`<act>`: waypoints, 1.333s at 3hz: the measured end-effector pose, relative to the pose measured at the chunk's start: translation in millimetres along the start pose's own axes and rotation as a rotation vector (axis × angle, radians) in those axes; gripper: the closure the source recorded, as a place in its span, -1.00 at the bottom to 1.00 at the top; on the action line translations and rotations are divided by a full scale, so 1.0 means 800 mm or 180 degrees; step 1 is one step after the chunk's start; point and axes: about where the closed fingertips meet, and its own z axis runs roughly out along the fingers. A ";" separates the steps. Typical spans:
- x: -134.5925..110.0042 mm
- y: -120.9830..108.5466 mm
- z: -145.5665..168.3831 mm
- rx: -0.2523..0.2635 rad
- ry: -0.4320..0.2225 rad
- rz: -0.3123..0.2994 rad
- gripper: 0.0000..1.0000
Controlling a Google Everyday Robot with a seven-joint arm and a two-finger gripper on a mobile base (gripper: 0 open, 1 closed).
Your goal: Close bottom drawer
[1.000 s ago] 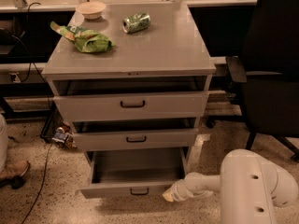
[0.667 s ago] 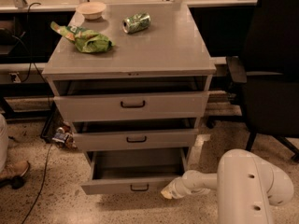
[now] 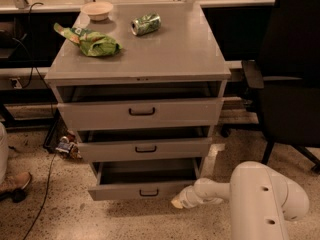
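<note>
The bottom drawer (image 3: 142,190) is the lowest of three grey drawers in the metal cabinet (image 3: 140,54). It stands pulled out, its dark inside showing, with a small dark loop handle (image 3: 149,192) at the centre of its flat front. My gripper (image 3: 179,202) is low near the floor, at the drawer front's right end. My white arm (image 3: 260,199) reaches to it from the lower right. The middle drawer (image 3: 145,149) and top drawer (image 3: 141,113) are also slightly out.
On the cabinet top lie a green bag (image 3: 92,41), a green can (image 3: 146,24) and a small bowl (image 3: 97,9). A black office chair (image 3: 287,84) stands at the right. Cables and small objects (image 3: 65,146) lie on the floor at the left.
The bottom drawer has slid in a little, showing less of its inside. My gripper has followed it toward the cabinet, at the front's right end.
</note>
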 end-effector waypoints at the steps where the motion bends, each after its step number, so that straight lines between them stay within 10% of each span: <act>1: -0.009 -0.016 0.005 0.0085 -0.0017 -0.0087 1.00; 4: -0.067 -0.084 0.007 0.0352 -0.0257 -0.0441 1.00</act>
